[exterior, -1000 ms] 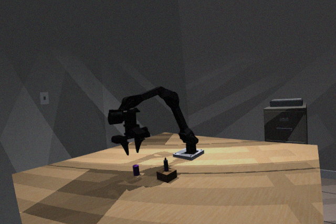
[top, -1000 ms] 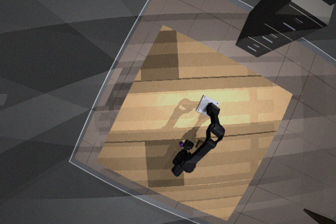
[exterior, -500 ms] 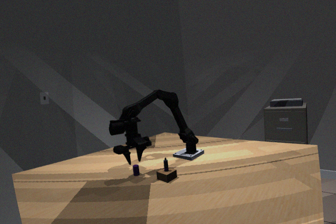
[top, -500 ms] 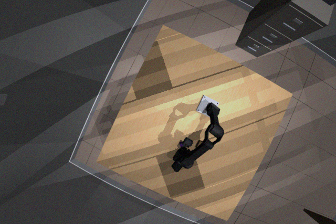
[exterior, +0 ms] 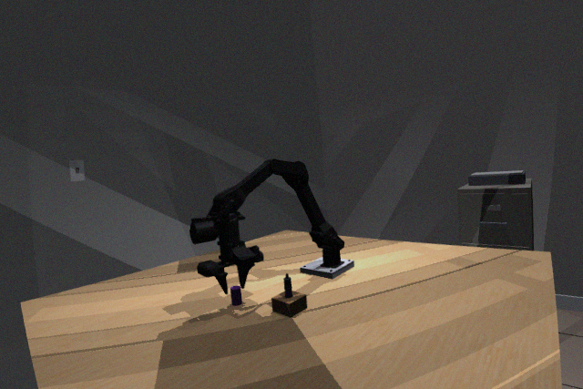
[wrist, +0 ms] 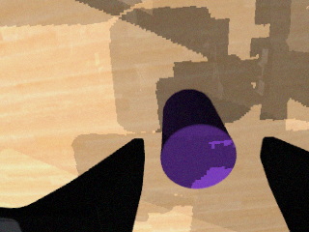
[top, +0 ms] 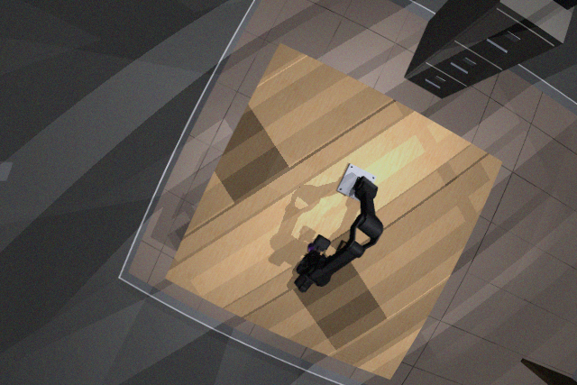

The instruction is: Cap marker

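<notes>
The purple cap stands upright on the wooden table, right below my gripper in the wrist view; it also shows in the side view. My gripper hangs just above it, pointing down, fingers open and empty, one on each side of the cap. The dark marker stands upright in the brown holder block a short way to the right of the cap. In the overhead view the arm covers most of the cap; only a purple spot shows.
The arm's base plate sits behind the holder block. A dark filing cabinet stands off the table at the far right. The table's left edge is well away from the cap.
</notes>
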`<state>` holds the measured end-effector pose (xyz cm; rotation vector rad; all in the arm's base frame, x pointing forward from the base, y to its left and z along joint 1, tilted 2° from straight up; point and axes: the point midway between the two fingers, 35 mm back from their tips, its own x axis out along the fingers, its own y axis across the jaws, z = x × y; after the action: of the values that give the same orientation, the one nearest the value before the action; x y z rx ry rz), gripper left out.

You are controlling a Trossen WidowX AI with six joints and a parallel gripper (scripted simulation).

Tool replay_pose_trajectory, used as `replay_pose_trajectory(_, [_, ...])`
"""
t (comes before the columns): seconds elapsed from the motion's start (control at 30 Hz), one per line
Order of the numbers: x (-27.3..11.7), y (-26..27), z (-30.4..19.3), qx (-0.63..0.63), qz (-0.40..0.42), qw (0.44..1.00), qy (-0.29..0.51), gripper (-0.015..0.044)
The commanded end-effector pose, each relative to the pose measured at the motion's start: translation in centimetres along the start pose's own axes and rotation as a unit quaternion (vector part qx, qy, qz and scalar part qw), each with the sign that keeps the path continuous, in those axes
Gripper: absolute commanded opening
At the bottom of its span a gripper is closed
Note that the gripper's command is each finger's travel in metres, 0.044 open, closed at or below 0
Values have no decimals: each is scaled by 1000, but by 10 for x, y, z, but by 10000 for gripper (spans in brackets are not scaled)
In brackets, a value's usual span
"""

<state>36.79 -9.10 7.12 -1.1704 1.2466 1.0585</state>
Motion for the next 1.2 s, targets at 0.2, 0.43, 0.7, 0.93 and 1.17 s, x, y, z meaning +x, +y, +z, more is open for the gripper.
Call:
replay_pose_trajectory(0.2, [18,2,0,0,4,1000,1,250])
replay_pose_trajectory(0.43, [27,3,0,-1,4,1000,0,250])
replay_pose_trajectory(0.7, [27,3,1,-1,4,1000,0,138])
replay_pose_trajectory(0.93, [25,3,1,0,4,1000,0,52])
replay_pose_trajectory(1.17, [6,1,1,1,4,1000,0,0])
